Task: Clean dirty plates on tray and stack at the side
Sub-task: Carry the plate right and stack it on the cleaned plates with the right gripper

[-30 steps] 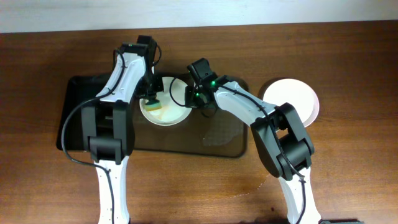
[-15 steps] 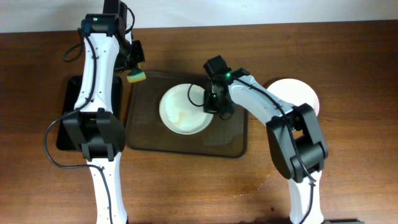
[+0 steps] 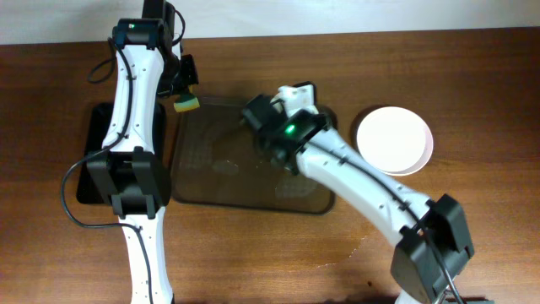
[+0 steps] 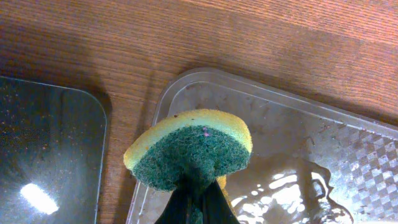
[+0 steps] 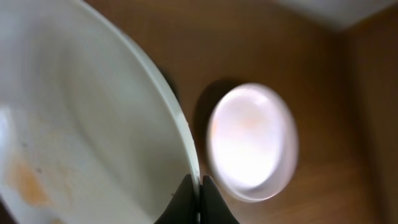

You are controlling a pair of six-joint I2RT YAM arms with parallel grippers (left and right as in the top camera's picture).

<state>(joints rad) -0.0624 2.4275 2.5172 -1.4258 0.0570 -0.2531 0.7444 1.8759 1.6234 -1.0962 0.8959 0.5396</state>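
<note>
Plate (image 5: 68,118), lifted off the tray (image 3: 211,181) in the last half-second, hangs rim-clamped in the right gripper (image 5: 194,190), likely bound for the stack (image 3: 394,140) at right, while the left gripper (image 4: 196,190) pinches its sponge (image 4: 193,146) over the tray's far-left corner.

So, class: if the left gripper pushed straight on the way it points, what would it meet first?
The left gripper is shut on the sponge, which leads. Behind it lies a corner of the tray, so the sponge would probably land there, just inside the rim; the gap is unclear.
</note>
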